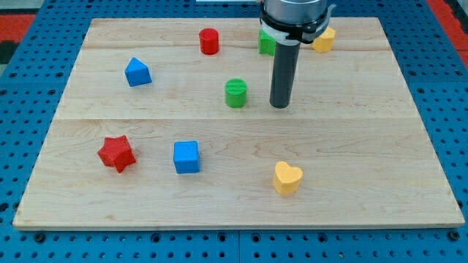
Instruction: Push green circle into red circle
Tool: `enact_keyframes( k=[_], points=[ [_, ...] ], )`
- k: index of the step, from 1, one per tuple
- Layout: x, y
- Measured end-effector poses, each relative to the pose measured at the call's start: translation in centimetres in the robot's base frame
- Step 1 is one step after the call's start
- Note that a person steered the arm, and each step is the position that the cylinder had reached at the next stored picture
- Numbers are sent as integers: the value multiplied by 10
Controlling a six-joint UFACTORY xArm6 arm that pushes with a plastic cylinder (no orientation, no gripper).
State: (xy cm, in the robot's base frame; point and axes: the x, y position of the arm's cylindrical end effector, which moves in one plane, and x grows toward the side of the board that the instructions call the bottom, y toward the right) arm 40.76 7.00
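The green circle (235, 93) is a short cylinder near the middle of the wooden board (365, 175). The red circle (209, 41) is a short cylinder near the view's top, up and a little left of the green one. My tip (280, 106) rests on the board just right of the green circle, with a small gap between them. The dark rod rises from it toward the view's top.
A second green block (266, 42) is partly hidden behind the rod. A yellow block (325, 39) lies at the top right. A blue block (137, 71), a red star (116, 153), a blue cube (186, 156) and a yellow heart (287, 177) lie elsewhere.
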Motion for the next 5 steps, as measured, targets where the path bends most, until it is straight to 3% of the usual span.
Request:
enact_keyframes(
  k=[4,5],
  points=[
    [-33,-185],
    [-53,-191]
  ],
)
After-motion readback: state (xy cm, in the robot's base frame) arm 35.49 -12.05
